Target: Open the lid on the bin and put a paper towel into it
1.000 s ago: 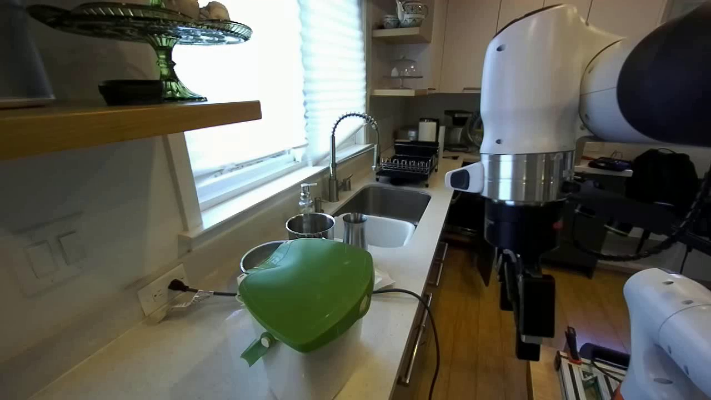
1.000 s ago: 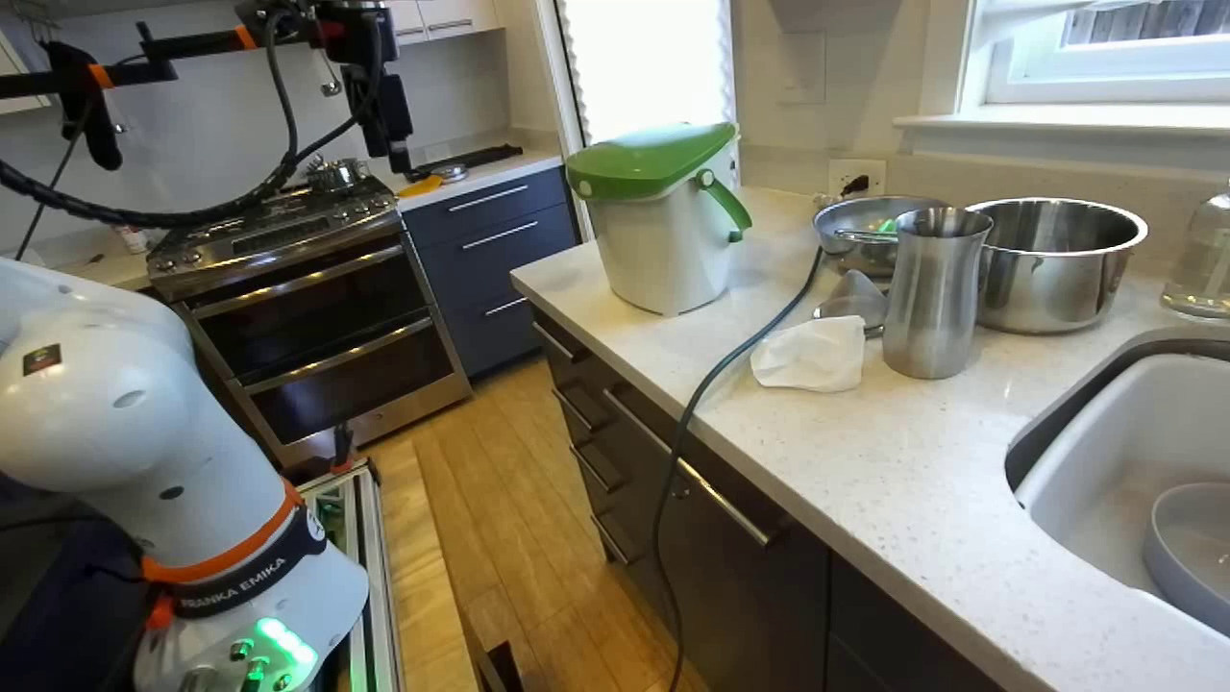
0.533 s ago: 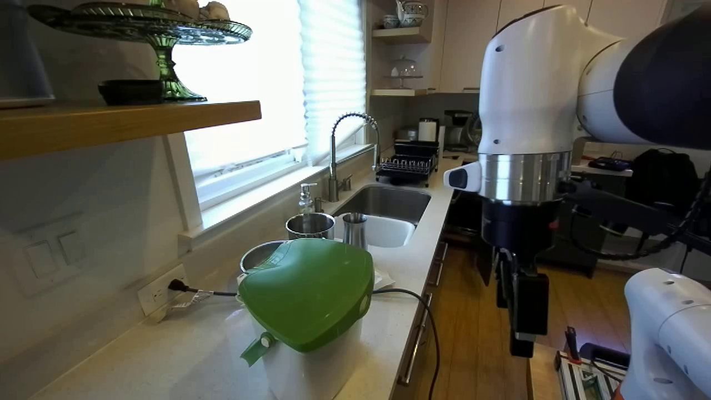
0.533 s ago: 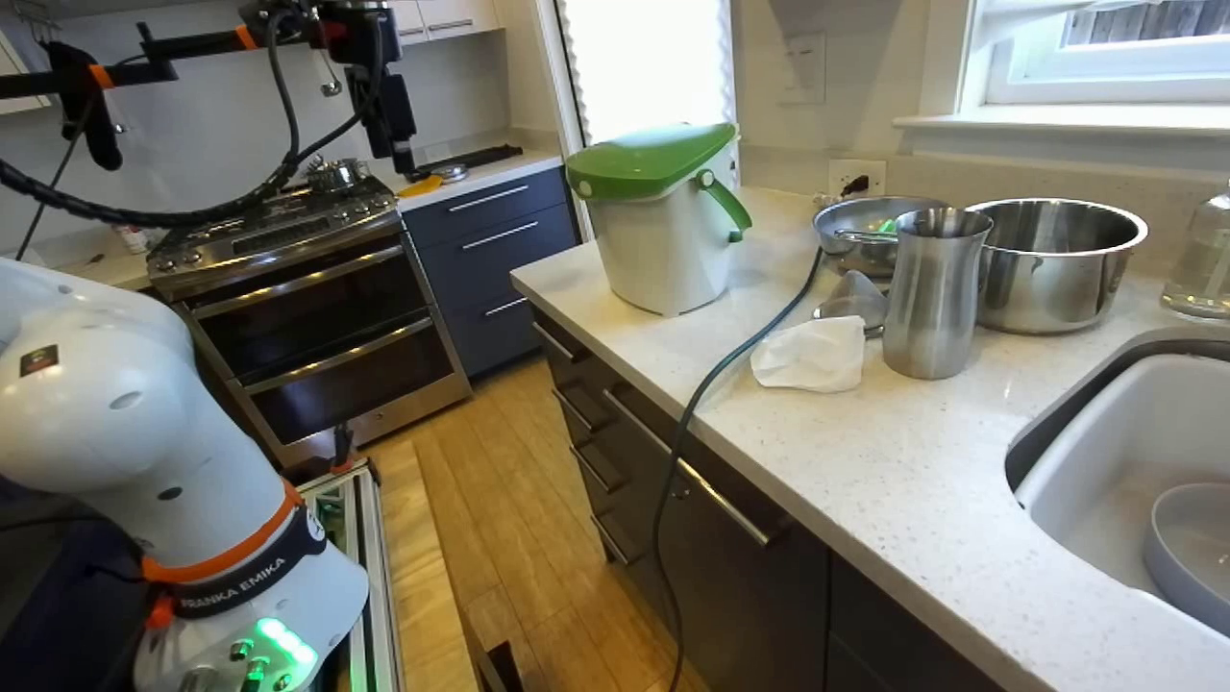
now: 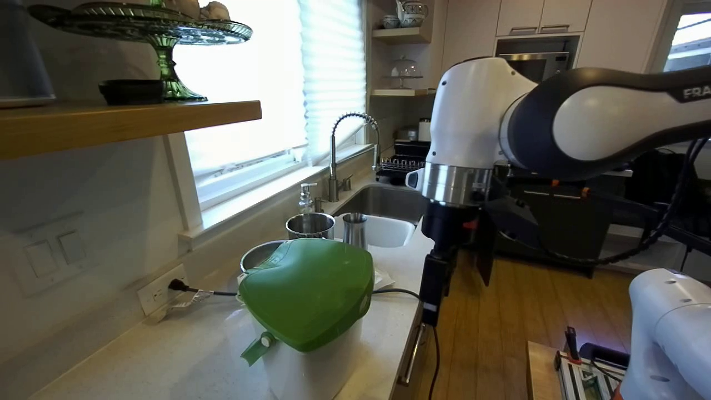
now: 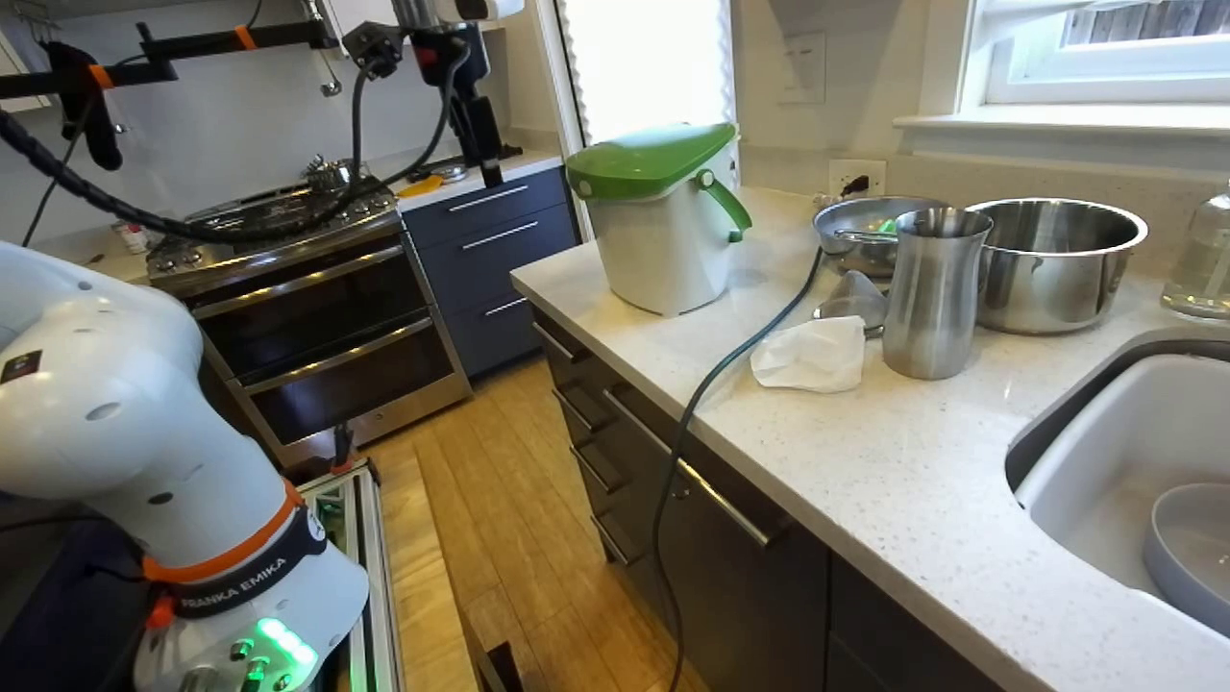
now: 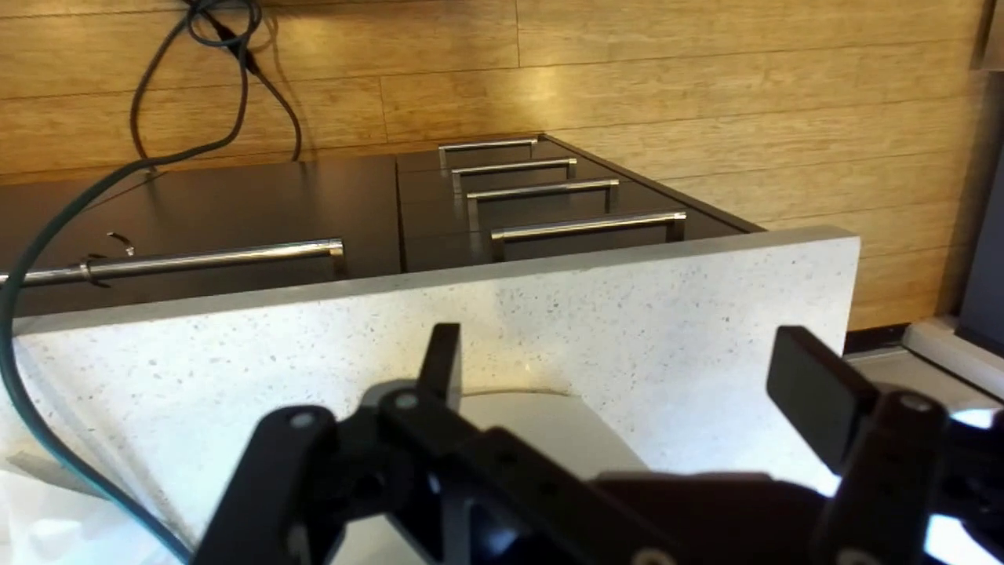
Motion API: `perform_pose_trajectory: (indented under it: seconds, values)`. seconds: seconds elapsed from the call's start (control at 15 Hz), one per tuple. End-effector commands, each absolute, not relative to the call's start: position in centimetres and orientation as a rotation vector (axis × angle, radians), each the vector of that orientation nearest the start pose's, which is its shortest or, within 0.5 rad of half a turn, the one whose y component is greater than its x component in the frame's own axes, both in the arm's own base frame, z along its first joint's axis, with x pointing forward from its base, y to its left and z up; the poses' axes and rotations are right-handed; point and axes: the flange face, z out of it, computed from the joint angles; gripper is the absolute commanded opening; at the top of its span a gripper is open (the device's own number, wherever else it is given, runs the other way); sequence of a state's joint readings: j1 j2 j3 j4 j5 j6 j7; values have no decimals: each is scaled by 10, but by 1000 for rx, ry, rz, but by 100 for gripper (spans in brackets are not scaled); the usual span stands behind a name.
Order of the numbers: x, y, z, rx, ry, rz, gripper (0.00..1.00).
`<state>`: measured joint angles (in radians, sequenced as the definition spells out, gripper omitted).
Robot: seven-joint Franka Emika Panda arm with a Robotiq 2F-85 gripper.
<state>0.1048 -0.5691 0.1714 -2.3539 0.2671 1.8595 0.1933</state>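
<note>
The bright green lid [image 5: 311,289] lies shut on the cream-white bin [image 5: 316,369]; both exterior views show the lid [image 6: 653,159] and bin [image 6: 663,252] on the counter corner. The bin's pale wall [image 7: 541,428] shows in the wrist view behind my fingers. The white paper towel [image 6: 812,356] lies crumpled on the counter beside the steel cup. My gripper [image 5: 431,314] hangs tilted off the counter's edge, to the side of the bin and apart from it. In the wrist view the gripper [image 7: 627,369] has wide-apart jaws with nothing held between them.
A dark cord [image 6: 716,375] runs over the counter edge to the floor. A steel cup [image 6: 930,298], steel pot [image 6: 1052,279] and steel bowl [image 6: 846,231] stand past the towel, near the sink [image 6: 1134,452]. A wooden shelf [image 5: 133,125] juts out above the counter.
The arm and gripper have moved toward the counter and the bin, and the gripper now tilts. The bin, lid and towel have not moved.
</note>
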Motion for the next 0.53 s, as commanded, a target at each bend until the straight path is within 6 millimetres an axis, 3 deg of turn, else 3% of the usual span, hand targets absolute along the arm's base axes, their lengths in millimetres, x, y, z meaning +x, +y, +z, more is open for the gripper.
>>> perform_pose_trajectory:
  seconds: [0.0,0.47]
  values:
    - [383,110,517,-2884,79,-24,100]
    - [390,66,493,-2695,119,-69,100]
